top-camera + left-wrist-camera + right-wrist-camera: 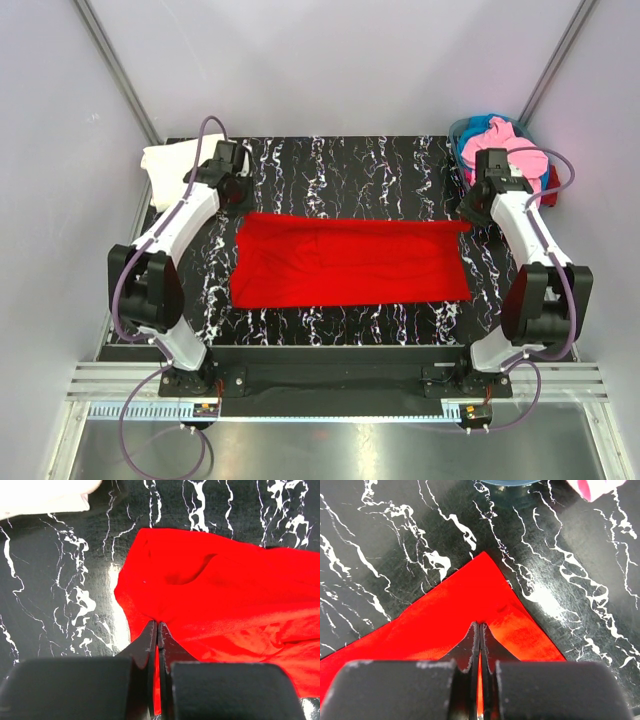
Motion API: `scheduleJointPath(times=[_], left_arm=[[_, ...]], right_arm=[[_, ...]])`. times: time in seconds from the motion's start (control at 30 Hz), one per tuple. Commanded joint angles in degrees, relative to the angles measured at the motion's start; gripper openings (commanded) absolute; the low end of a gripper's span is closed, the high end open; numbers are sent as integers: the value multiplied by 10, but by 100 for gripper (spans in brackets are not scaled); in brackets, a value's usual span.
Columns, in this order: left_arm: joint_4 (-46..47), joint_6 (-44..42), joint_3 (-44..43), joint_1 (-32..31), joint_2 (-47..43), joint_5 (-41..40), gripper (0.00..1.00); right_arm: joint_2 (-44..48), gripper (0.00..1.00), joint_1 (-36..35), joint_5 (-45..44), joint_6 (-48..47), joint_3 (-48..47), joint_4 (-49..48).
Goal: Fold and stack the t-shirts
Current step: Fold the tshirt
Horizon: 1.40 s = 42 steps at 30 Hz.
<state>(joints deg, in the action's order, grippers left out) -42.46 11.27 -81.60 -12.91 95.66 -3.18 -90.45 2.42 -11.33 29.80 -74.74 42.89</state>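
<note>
Red cloth fills the middle of the black marbled surface [350, 165]: the bright red t-shirt [350, 262] lies spread flat as a wide rectangle, its near edge toward the arm bases. At its far left corner the left jaws are clenched on the fabric, a sliver of red showing between the closed fingers [150, 642]. At its far right corner the right jaws are pinched shut on the cloth too, the pointed corner lying just beyond their tips. Beyond the far left corner a cream-white t-shirt [170, 165] rests at the surface's edge. Beyond the far right corner, pink and blue t-shirts [500, 145] sit heaped in a bluish tub [458, 135].
</note>
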Motion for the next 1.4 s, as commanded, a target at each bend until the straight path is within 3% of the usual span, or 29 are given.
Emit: scheduleJointPath(times=[0.0,0.3,0.37,0.4,0.43,0.47,0.53,0.57,0.77,0.9,1.07,1.13,1.2,1.27,1.37], left_arm=[[19,-1,12,-5,-32,-30,0],[-31,35,85,-5,-78,-92,0],[-43,48,120,-6,-95,-97,23],[-53,55,136,-7,-102,-94,38],[-52,69,155,-11,-126,-90,54],[-47,76,195,-13,-141,-89,61],[-28,99,227,-14,-188,-69,88],[-22,107,242,-14,-202,-61,99],[52,164,306,-17,-244,-14,99],[112,186,316,-26,-210,-7,94],[150,201,294,-42,-113,-6,87],[162,204,283,-49,-66,-11,84],[167,202,259,-51,-14,-12,81],[165,196,216,-51,26,-10,70],[145,185,157,-51,106,-5,63]], right_arm=[[33,0,3,-27,-2,12,-13],[48,0,5,-21,32,126,-36],[49,3,15,-26,47,157,-35],[51,34,21,-21,51,170,-33],[55,51,25,-20,53,174,-33],[58,60,29,-19,54,177,-34],[76,85,29,-22,52,178,-38],[82,86,28,-23,51,175,-35],[109,81,22,91,20,171,-80],[56,76,-6,185,-8,152,-109],[-66,70,-64,220,-34,119,-99],[-95,63,-69,242,-34,125,-108],[-105,53,-79,249,-26,137,-109],[-112,51,-93,250,-21,144,-105],[-102,49,-109,259,-11,170,-98]])
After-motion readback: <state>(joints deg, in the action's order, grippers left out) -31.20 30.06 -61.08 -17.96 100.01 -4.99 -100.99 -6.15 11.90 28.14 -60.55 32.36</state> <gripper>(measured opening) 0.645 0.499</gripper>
